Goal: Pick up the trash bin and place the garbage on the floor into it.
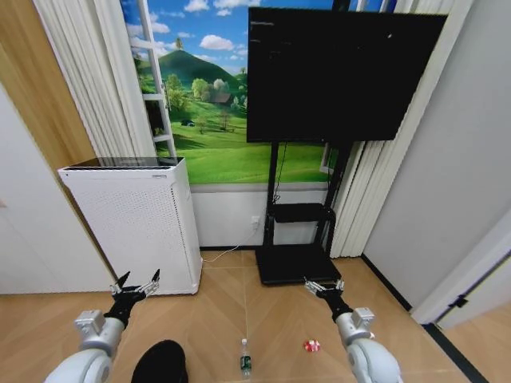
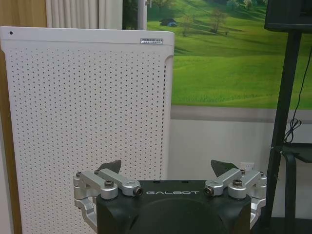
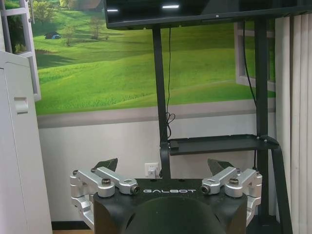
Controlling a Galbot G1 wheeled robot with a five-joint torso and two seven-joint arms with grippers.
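The trash bin (image 1: 160, 361) is a black round shape on the wooden floor at the bottom of the head view, cut off by the frame edge, just right of my left arm. Of the garbage, a small clear bottle with a green label (image 1: 246, 361) lies right of the bin, and a red-and-white scrap (image 1: 311, 345) lies farther right, near my right forearm. My left gripper (image 1: 136, 283) (image 2: 168, 168) is open and empty, held above the floor facing the white appliance. My right gripper (image 1: 323, 286) (image 3: 163, 165) is open and empty too, facing the TV stand.
A tall white perforated appliance (image 1: 136, 223) (image 2: 87, 122) stands against the wall at the left. A black TV stand (image 1: 295, 263) (image 3: 219, 144) with a large screen (image 1: 339, 72) stands ahead at centre. Curtains and walls close both sides; open wooden floor (image 1: 239, 311) lies between the arms.
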